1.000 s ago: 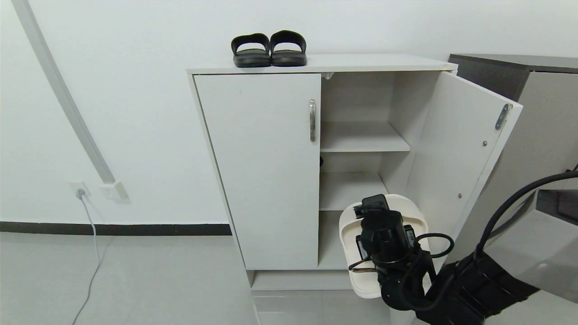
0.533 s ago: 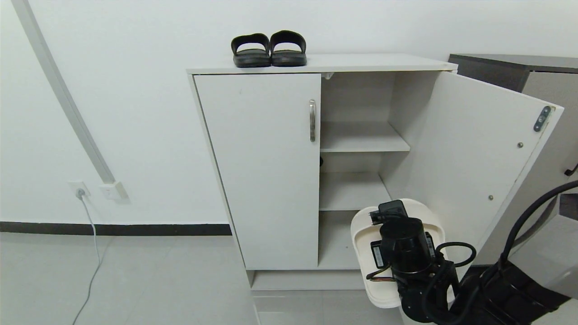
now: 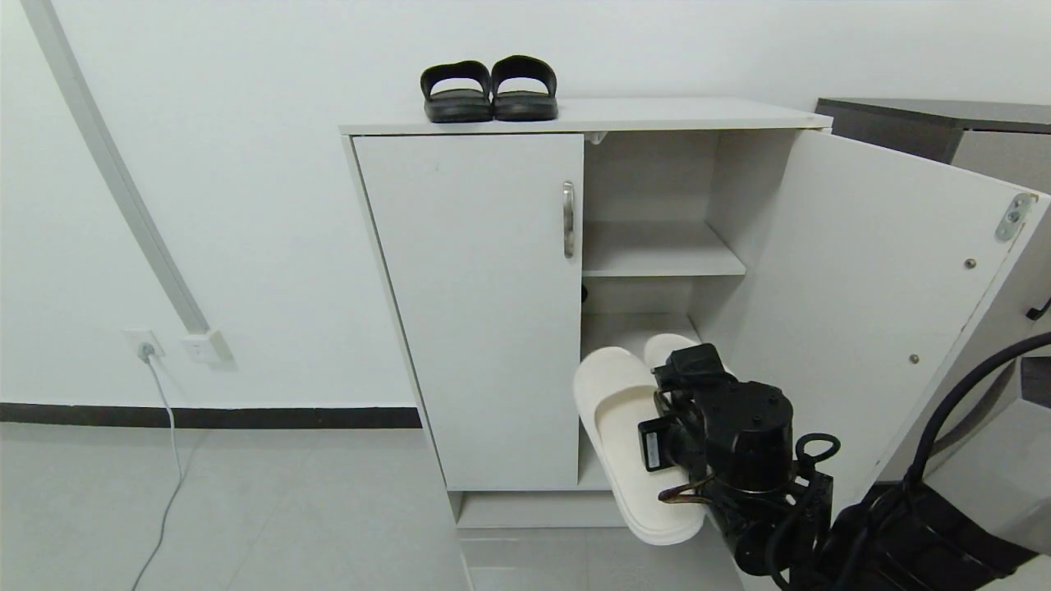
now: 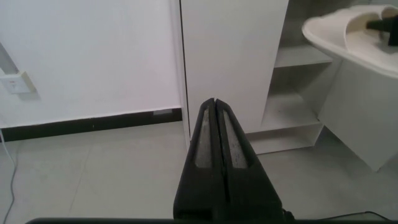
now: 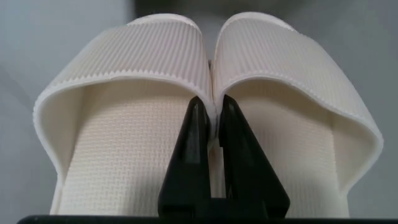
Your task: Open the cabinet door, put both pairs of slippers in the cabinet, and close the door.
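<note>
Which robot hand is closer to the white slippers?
Right. The right gripper is clamped on the white slippers, between the pair; the left gripper hangs well apart from them, out over the floor.

Looked like a home hallway: shoe cabinet [image 3: 476, 312] against a bare wall [image 3: 205, 164], black slippers [image 3: 488, 89] on top, tiled floor [image 3: 246, 509].

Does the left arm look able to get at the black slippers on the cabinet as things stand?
Probably yes. The black slippers sit in the open on the cabinet top, and the left gripper is shut and empty. It hangs below the cabinet top, though, so it must rise first.
</note>
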### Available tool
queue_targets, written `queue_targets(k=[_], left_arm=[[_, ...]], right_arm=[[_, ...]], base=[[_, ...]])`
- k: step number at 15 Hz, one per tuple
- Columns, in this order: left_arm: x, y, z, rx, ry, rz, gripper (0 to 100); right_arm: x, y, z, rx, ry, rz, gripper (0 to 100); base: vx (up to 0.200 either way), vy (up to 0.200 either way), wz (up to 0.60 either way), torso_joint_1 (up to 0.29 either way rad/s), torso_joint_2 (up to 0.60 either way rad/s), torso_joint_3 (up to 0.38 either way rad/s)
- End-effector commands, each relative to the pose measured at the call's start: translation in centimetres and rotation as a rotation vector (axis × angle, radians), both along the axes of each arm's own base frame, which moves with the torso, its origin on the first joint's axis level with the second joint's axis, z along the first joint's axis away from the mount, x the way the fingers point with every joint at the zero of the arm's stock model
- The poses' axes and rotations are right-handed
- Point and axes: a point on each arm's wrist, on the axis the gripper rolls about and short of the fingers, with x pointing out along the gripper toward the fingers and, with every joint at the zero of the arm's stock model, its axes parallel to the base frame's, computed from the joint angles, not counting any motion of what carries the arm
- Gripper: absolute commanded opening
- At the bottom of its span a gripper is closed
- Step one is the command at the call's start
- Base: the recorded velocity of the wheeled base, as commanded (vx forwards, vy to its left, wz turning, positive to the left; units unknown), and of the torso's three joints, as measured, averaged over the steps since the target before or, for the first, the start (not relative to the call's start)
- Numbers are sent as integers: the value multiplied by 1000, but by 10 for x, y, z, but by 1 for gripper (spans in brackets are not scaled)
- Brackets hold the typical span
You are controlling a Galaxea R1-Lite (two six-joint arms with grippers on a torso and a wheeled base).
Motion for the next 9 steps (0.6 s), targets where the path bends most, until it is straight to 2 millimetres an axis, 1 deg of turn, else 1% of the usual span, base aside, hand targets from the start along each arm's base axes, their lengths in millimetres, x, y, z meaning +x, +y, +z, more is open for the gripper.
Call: queue_targets(k=[1, 3, 5, 9], left_arm=[[0, 0, 0, 0, 2, 1, 0], [0, 0, 0, 0, 2, 0, 0], [0, 0, 0, 0, 2, 0, 0], [0, 0, 0, 0, 2, 0, 0]], right_arm=[[2, 19, -1, 37, -25, 62, 0], [3, 31, 3, 63, -45, 83, 0], [7, 35, 0, 65, -47, 83, 0], [8, 35, -6, 54, -39, 73, 0]], base=[[0, 0, 0, 0, 0, 0], [0, 0, 0, 0, 0, 0], [0, -200, 0, 2, 2, 5], [0, -200, 0, 1, 4, 5]])
